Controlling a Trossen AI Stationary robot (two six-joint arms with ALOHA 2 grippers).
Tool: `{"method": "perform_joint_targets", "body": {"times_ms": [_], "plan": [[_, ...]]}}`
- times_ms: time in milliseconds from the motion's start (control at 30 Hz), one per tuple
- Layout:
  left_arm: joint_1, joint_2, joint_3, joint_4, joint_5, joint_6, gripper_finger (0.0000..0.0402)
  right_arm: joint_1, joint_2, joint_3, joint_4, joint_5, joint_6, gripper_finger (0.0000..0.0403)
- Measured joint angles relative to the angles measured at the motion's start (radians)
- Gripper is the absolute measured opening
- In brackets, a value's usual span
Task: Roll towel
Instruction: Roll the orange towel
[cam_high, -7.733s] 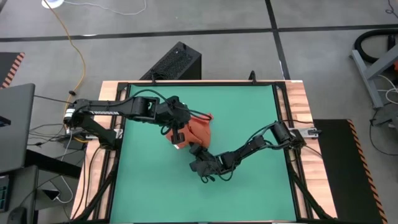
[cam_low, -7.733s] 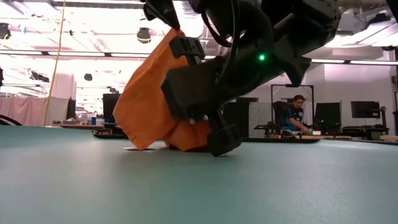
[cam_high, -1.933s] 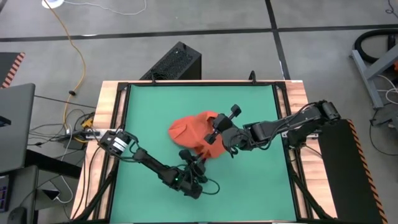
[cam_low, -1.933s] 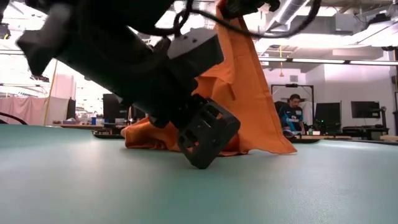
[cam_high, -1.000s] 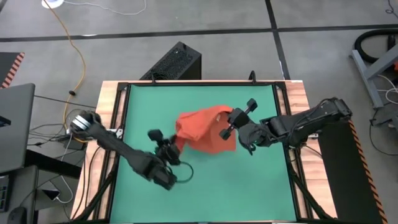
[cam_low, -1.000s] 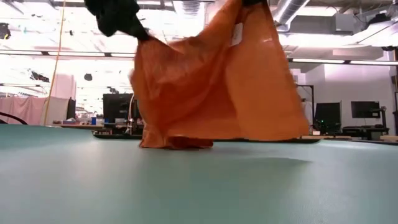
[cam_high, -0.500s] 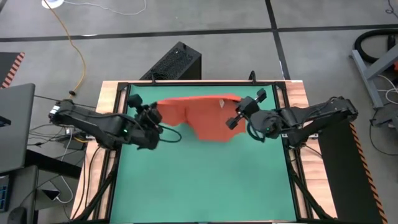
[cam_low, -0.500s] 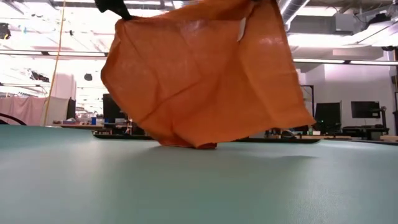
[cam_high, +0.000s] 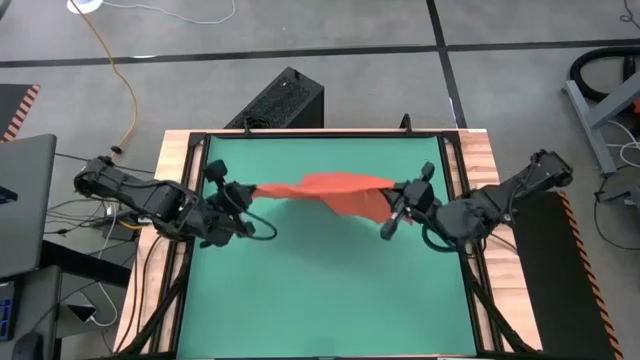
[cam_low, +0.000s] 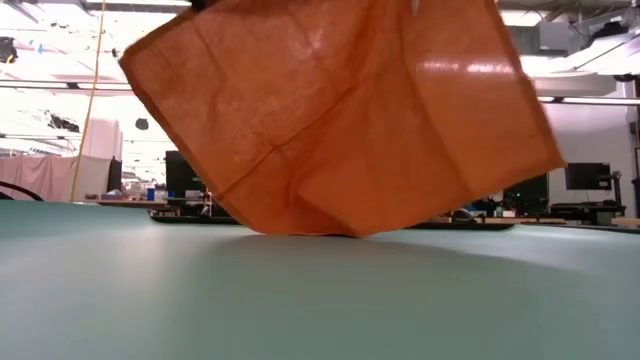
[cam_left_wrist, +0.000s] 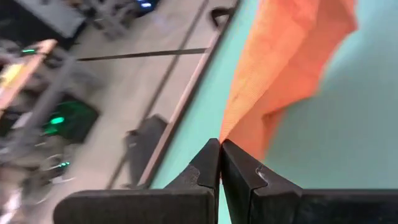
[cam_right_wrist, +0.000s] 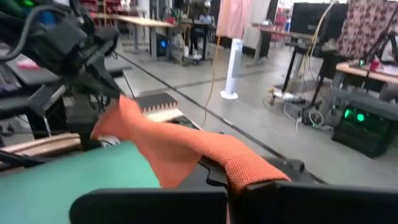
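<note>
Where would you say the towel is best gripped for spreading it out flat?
Probably its two top corners, from either end, where the left gripper and right gripper pinch it: the towel hangs open between them, its lower edge near the mat.

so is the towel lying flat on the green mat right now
No, the towel hangs stretched in the air between the left gripper and right gripper, above the mat.

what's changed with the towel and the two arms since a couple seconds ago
Both arms swung apart and up. The left claw and right claw now each pinch a corner, lifting the towel from a heap into a hanging sheet. The green mat stayed put.
</note>
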Motion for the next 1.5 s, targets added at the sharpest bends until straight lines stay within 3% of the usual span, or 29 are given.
{"method": "perform_joint_targets", "body": {"times_ms": [300,467,567,733,900,1033,1133,1233,1367,1500], "plan": [[-0.151,0.100,0.307,-0.003,0.060,-0.026,0.0000,0.169,0.000,0.000,0.285,0.216,-0.297,0.0006],[-0.143,0.115,0.421,-0.060,0.122,-0.071,0.0000,0.177,0.000,0.000,0.283,0.344,-0.332,0.0006],[-0.079,0.114,0.445,-0.197,0.161,-0.137,0.0000,0.146,0.002,0.000,0.172,0.354,-0.236,0.0006],[0.076,0.119,0.447,-0.458,0.219,-0.229,0.0000,0.067,0.004,0.000,-0.172,0.297,0.114,0.0006],[0.195,0.120,0.437,-0.451,0.172,-0.118,0.0000,-0.043,0.019,0.000,-0.481,0.142,0.469,0.0005],[0.252,0.120,0.437,-0.404,0.216,-0.044,0.0000,-0.085,0.046,0.000,-0.544,0.069,0.544,0.0005],[0.256,0.110,0.382,-0.311,0.277,0.021,0.0000,-0.097,0.051,0.000,-0.545,0.015,0.548,0.0005],[0.244,0.077,0.233,-0.121,0.396,0.141,0.0000,-0.104,0.050,0.000,-0.544,-0.014,0.547,0.0005],[0.243,0.040,-0.052,0.321,0.537,0.330,0.0000,-0.093,0.050,0.000,-0.539,-0.021,0.547,0.0005],[0.244,0.041,-0.296,0.774,0.555,0.560,0.0010,-0.090,0.050,0.000,-0.536,-0.032,0.548,0.0005]]}}
